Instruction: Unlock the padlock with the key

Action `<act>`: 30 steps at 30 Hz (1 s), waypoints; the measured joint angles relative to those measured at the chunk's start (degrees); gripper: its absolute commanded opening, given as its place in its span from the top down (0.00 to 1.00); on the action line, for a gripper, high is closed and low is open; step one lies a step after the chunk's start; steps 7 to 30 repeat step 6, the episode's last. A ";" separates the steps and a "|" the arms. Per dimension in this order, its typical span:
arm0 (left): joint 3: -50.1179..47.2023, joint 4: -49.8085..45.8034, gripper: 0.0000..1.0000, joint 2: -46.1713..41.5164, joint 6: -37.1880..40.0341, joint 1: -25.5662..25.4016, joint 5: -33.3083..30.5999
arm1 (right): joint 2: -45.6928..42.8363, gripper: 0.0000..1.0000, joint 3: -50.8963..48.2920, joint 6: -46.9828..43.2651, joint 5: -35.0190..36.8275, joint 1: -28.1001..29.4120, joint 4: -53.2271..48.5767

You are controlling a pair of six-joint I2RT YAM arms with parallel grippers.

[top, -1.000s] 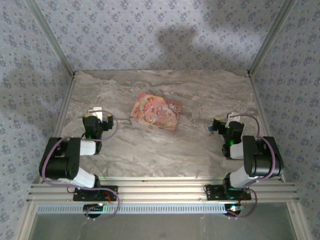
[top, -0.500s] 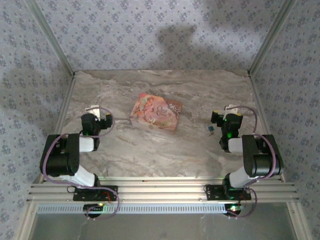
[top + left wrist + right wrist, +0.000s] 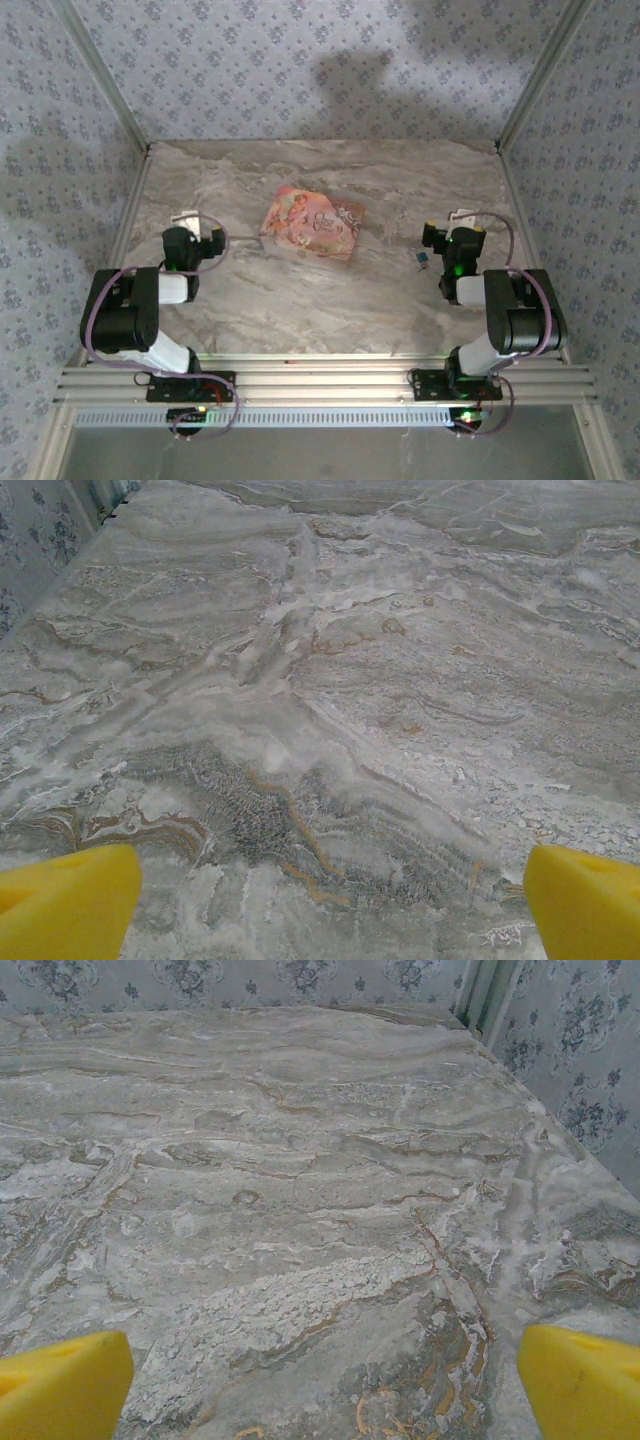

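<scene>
Down on veined grey marble-look bench (image 3: 300, 300): tiny blue-headed key (image 3: 424, 260), just beside right fingers (image 3: 60, 1385), spread wide. Left fingers (image 3: 65, 905) equally wide, blocky and yellow, over bare stone. Flat pink illustrated box (image 3: 313, 224) mid-bench, rectangular, well apart from both.

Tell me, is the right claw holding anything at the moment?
No, the right claw is open, with bare marble table showing between its yellow fingers.
</scene>
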 measured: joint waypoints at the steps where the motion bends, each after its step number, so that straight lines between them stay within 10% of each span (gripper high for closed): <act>1: 0.00 0.00 0.02 0.00 0.00 0.00 0.00 | 0.00 0.00 0.00 -0.04 0.00 0.09 0.00; 30: 0.00 0.00 0.02 0.00 0.00 0.00 0.00 | 0.00 0.00 0.00 -0.44 -1.14 0.44 -0.33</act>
